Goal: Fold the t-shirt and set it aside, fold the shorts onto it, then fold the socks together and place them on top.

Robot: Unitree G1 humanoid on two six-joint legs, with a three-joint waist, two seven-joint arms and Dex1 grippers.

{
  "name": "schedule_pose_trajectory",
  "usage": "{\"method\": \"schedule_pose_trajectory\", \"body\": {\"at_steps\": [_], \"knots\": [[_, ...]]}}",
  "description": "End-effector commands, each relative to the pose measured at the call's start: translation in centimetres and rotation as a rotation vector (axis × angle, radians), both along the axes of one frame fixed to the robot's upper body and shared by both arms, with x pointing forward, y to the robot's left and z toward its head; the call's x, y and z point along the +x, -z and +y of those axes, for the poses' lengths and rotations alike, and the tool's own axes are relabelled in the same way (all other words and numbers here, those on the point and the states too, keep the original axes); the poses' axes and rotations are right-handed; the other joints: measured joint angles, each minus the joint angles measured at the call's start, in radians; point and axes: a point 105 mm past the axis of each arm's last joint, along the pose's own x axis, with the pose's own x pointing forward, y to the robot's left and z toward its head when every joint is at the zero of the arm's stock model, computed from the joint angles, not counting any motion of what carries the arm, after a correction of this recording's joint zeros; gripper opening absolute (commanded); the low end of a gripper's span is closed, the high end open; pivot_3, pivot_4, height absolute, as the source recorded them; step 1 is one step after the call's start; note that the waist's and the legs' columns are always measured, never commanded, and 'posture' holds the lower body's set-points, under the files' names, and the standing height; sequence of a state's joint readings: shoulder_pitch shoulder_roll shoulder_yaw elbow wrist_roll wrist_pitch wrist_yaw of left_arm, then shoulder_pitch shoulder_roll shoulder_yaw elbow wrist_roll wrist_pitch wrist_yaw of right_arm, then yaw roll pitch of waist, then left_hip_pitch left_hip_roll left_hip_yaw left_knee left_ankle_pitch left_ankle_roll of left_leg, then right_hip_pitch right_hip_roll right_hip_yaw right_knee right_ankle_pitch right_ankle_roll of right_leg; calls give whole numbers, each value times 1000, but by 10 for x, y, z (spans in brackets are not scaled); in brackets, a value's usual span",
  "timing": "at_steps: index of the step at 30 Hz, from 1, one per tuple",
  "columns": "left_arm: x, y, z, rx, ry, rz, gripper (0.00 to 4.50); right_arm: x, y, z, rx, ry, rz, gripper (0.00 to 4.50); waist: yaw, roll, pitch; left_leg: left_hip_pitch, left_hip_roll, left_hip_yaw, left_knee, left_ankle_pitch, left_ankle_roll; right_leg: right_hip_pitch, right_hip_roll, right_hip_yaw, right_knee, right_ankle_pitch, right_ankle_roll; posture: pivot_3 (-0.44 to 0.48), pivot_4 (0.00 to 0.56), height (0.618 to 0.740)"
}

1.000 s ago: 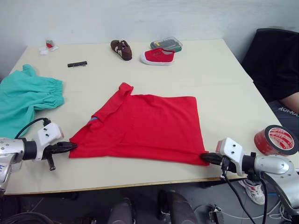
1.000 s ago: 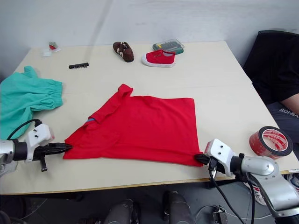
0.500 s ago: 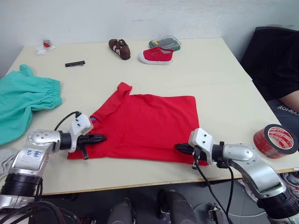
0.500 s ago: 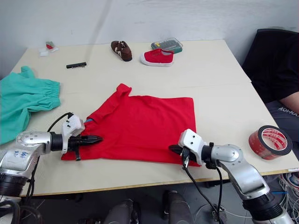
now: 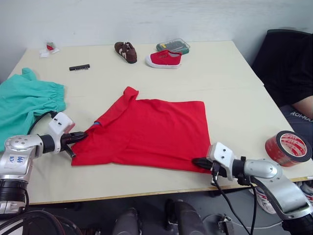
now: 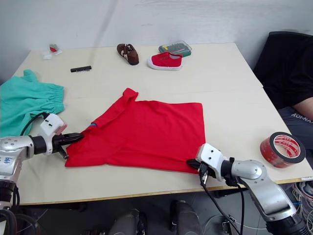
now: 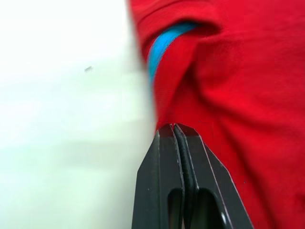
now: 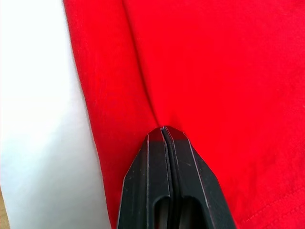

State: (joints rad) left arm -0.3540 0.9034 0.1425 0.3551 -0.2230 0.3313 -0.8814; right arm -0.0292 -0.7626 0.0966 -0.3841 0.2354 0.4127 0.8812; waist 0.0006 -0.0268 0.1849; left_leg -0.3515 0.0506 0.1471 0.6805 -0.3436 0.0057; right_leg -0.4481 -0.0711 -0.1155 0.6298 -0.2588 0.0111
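The left pincer (image 7: 174,130) is clenched, tips at the t-shirt (image 5: 151,132) edge near its blue neck band; the right pincer (image 8: 163,131) is clenched over its near hem. The t-shirt lies mid-bench (image 5: 230,83), the shorts (image 5: 24,103) far left.

T-shirt (image 5: 151,129) mid-table (image 5: 230,83) — shorts (image 5: 22,105) at left edge, shoes (image 5: 164,58) behind, tape roll (image 5: 288,147) — probably — near right.
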Motion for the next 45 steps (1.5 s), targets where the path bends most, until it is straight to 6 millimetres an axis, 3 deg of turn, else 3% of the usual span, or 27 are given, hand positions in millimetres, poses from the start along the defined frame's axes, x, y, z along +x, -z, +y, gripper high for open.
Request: {"method": "schedule_pose_trajectory", "body": {"at_steps": [1, 6, 10, 15, 18, 21, 24, 30, 35, 37, 39, 41, 45], "knots": [[9, -22, 12, 26, -47, -67, 44, -2, 1, -2, -7, 3, 8, 0, 1, -1, 0, 0, 0, 0, 0, 0, 0, 0, 0, 0, 0, 0, 0, 0, 150, 740], [21, -50, -4, -106, -14, -148, 44, -2, 0, -2, 1, 5, -4, 0, 0, -1, 0, -1, 0, 0, 0, 0, 0, 0, 0, -1, 0, 0, 0, 0, 150, 740], [14, -70, -42, -247, 178, -165, 44, -3, -2, -2, 16, 12, -4, 0, -1, -1, 0, -1, 0, 0, 0, 0, 0, 0, 0, -1, 0, 0, 0, 0, 150, 740], [3, -44, -80, -184, 347, -46, 44, -3, -2, 0, 19, 12, -8, 0, -1, -1, 0, -1, -1, 0, 0, 0, 0, 0, 0, 0, 0, 0, 0, 0, 150, 740], [6, -25, -88, -119, 363, 3, 44, -4, -1, 2, 22, 7, -8, 0, -1, -1, 0, 0, -1, 1, 0, 0, 0, 0, 0, 0, 0, 0, 0, 0, 150, 740], [21, -7, -80, -13, 286, 15, 44, -4, -1, 4, 23, 4, -10, 0, 0, -1, 0, 0, -1, 1, 0, 0, -1, 0, 1, 0, 0, 0, 0, 0, 150, 740], [41, -6, -63, 63, 183, -42, 44, -4, -1, 5, 23, 2, -9, 0, 0, -2, 0, -1, -1, 0, 0, 0, 0, 0, 1, 0, 0, 0, 0, 0, 150, 740], [70, -36, -28, 49, -31, -203, 44, -9, 2, 5, 21, -8, 17, 0, -2, -2, 0, -1, 0, 0, 0, 0, 0, 0, 1, -1, 0, 0, 0, 0, 150, 740], [76, -55, 1, 44, -166, -289, 44, -13, 4, 5, 22, -16, 30, 0, -1, -3, 0, -1, 0, 0, 0, 0, 0, 0, 1, -1, -1, 0, 0, 0, 150, 740], [75, -62, 4, 8, -173, -322, 44, -14, 4, 5, 23, -18, 29, 0, -1, -3, 0, -1, 0, 0, 0, 0, 0, 0, 1, -1, -1, 0, 1, 0, 150, 740], [68, -75, -3, -85, -105, -340, 44, -14, 0, 6, 38, -25, 11, 0, -1, -3, 0, -1, 0, 0, 0, 0, 0, 0, 1, -1, -1, 0, 1, 0, 150, 740], [45, -81, -20, -106, 69, -326, 44, -15, -9, 9, 62, -43, -26, 0, -6, -3, 0, -1, 0, 0, 0, 0, 0, 0, 1, -1, -1, 0, 1, 0, 150, 740], [-8, -72, -51, -154, 338, -154, 44, -18, -18, 7, 32, -67, -108, 0, -8, -2, 1, -1, 1, 2, 1, 0, -1, -1, 1, 0, -1, 0, 1, 0, 150, 740]]}}
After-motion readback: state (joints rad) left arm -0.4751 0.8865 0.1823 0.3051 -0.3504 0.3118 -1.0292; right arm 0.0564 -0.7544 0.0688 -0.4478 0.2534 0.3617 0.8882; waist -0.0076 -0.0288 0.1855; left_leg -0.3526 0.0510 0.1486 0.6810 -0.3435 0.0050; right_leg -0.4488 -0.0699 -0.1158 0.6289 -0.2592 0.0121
